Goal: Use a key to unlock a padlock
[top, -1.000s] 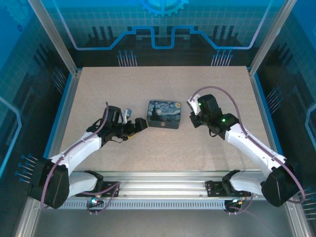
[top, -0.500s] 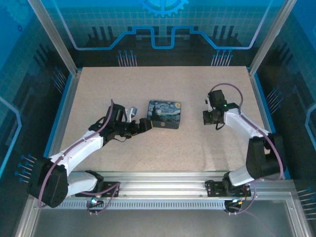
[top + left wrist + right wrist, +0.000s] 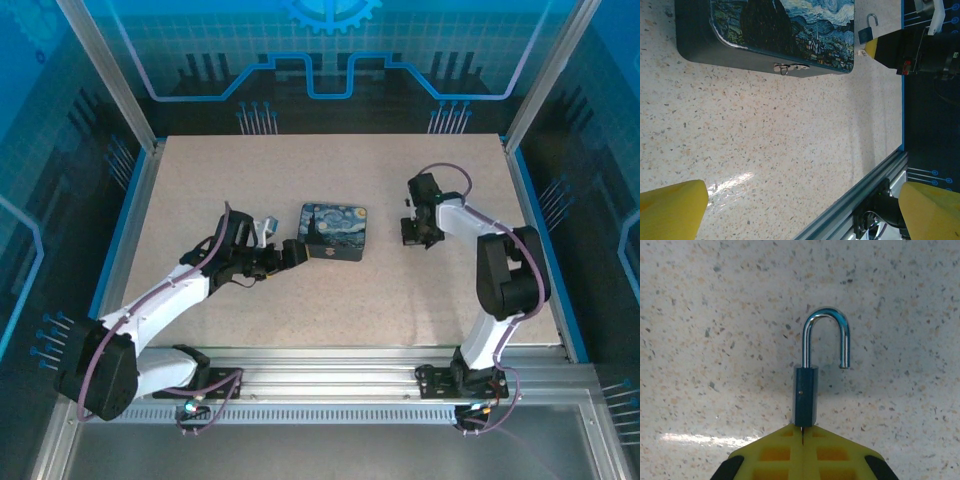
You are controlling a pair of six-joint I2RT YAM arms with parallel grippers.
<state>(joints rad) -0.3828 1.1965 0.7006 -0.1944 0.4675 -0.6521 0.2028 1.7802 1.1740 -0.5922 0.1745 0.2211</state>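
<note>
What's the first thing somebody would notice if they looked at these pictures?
The painted tin with its swirly blue-and-yellow night sky jumps out, lying in the middle of the speckled table. To its right, the right claw pinches a thin key in a small dark padlock whose shiny hoop is open on one side. The left claw is wide open just left of the tin.

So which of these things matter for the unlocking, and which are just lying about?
For the job:
- padlock, shackle already open, on the key pinched in the shut right gripper
- left gripper, open, holding nothing

Lying about:
- painted tin, on the table beside the left gripper
</note>
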